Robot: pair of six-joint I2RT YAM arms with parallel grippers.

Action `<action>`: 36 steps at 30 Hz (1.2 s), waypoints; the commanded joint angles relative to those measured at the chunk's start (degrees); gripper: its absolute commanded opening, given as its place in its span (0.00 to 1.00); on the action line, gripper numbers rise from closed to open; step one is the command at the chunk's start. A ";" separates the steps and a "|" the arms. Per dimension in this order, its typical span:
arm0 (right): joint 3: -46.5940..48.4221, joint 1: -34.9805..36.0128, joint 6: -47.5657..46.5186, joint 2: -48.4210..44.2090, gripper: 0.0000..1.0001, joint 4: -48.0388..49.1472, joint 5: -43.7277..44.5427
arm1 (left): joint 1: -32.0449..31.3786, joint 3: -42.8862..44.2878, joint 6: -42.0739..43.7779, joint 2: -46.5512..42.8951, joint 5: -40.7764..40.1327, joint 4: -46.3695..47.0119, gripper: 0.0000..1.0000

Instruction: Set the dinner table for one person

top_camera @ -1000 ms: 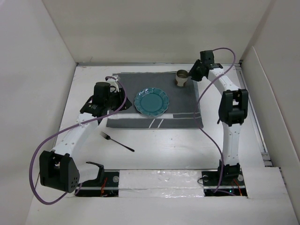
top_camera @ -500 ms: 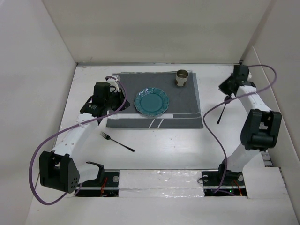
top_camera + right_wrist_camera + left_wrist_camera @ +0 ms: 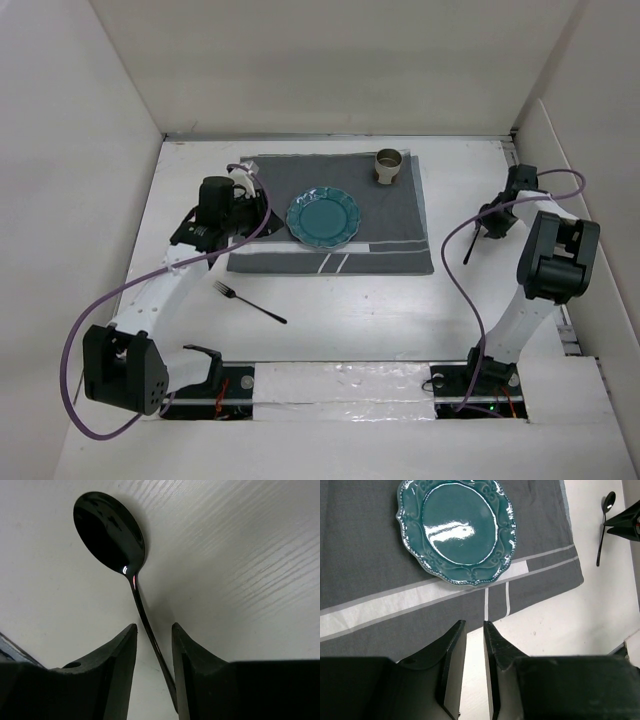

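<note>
A sec ago my R tool was up at the cup on the far R corner of the placemat. Then it swung out R, and by this moment it had come down low over the spoon, which lay on the bare tabletop just R of the mat. The cup stood on the mat, so I took that item as placed and the spoon as next. The R tool was released, fingers straddling the thin handle w/ a gap showing on each side and no clamp yet.

My L tool hadn't moved. It hung over the mat's near-L part w/ only a slim slit btwn the fingers and nothing in it. The fork lay where it was, on the tabletop near the mat's front edge.

Materials:
- Spoon: glossy black, oval bowl, wiry handle. Prob slippery and sat flat, so hard to get under.
- Tabletop: matte white, faint grain.
- Mat: dark grey cloth w/ pale stripes.
- Plate: glazed teal, scalloped embossed rim, at mat centre.
- Cup: beige, round.
</note>
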 commanded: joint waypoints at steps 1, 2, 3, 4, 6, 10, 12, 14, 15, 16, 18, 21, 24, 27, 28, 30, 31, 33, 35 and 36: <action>4.04 0.12 -3.83 0.51 0.40 -1.52 -0.71 | 0.04 -0.65 -0.09 -0.75 1.40 2.31 0.18; 4.47 0.12 -4.01 1.73 0.40 -2.48 -0.62 | 0.04 -1.00 0.00 -0.83 1.40 2.39 0.18; 5.44 0.12 -4.27 2.18 0.40 -2.92 -0.53 | 0.04 -1.09 -0.09 -0.75 1.58 2.57 0.19; 5.79 0.12 -4.36 2.79 0.40 -3.36 0.34 | 0.04 -1.09 -0.09 -0.75 1.58 2.48 0.18; 6.84 0.12 -4.36 4.20 0.37 -4.85 1.23 | 0.04 -1.36 -0.09 -0.66 1.58 2.66 0.19; 9.13 1.53 -4.36 6.13 0.24 -7.49 4.04 | 0.04 -1.01 -0.09 -0.75 0.97 2.66 0.18; 10.54 2.32 -4.71 7.54 0.23 -9.77 4.83 | 0.04 -1.00 -0.09 -0.66 0.70 2.75 0.19; 12.47 3.98 -5.15 8.42 0.23 -12.23 6.67 | 0.04 -0.83 -0.09 -0.66 0.70 2.92 0.19; 13.00 3.99 -5.24 9.21 0.23 -12.85 6.94 | 0.04 -0.74 -0.09 -0.57 0.70 3.01 0.19; 13.35 4.60 -5.33 9.65 0.23 -13.47 7.20 | 0.04 -0.65 -0.09 -0.66 0.70 3.10 0.18; 14.50 5.12 -5.50 10.35 0.21 -15.23 7.38 | 0.04 -0.65 -0.09 -0.75 0.61 3.01 0.19; 15.03 6.35 -6.12 10.71 0.00 -15.76 7.38 | 0.04 -0.83 -0.09 -1.01 0.44 3.01 0.19; 14.15 7.06 -6.12 6.94 0.00 -14.10 8.44 | 0.04 -0.92 -0.09 -1.19 0.44 2.75 0.18; 15.28 9.17 -7.61 -0.09 0.00 -12.51 8.96 | 0.04 -0.65 -0.27 -1.10 0.17 2.40 0.19; 16.16 10.74 -8.40 -1.58 0.00 -12.59 8.79 | 0.04 -0.57 -0.27 -1.01 0.17 2.39 0.19; 17.83 12.59 -8.93 -4.93 0.00 -13.82 6.95 | 0.04 -0.04 -0.88 -0.66 0.00 2.48 0.18; 18.71 13.82 -9.45 -5.81 0.00 -14.09 4.59 | 0.04 0.83 -1.32 -0.57 -0.09 2.48 0.19; 18.37 18.91 -9.72 -8.44 0.00 -13.21 2.90 | 0.04 1.63 -2.89 0.13 0.61 3.09 0.19; 18.28 24.95 -10.25 -9.15 0.00 -12.77 2.11 | 0.04 2.86 -3.69 0.74 0.88 3.71 0.18; 18.54 26.91 -10.25 -8.89 0.00 -12.68 1.94 | 0.04 3.21 -3.96 1.44 0.79 3.89 0.18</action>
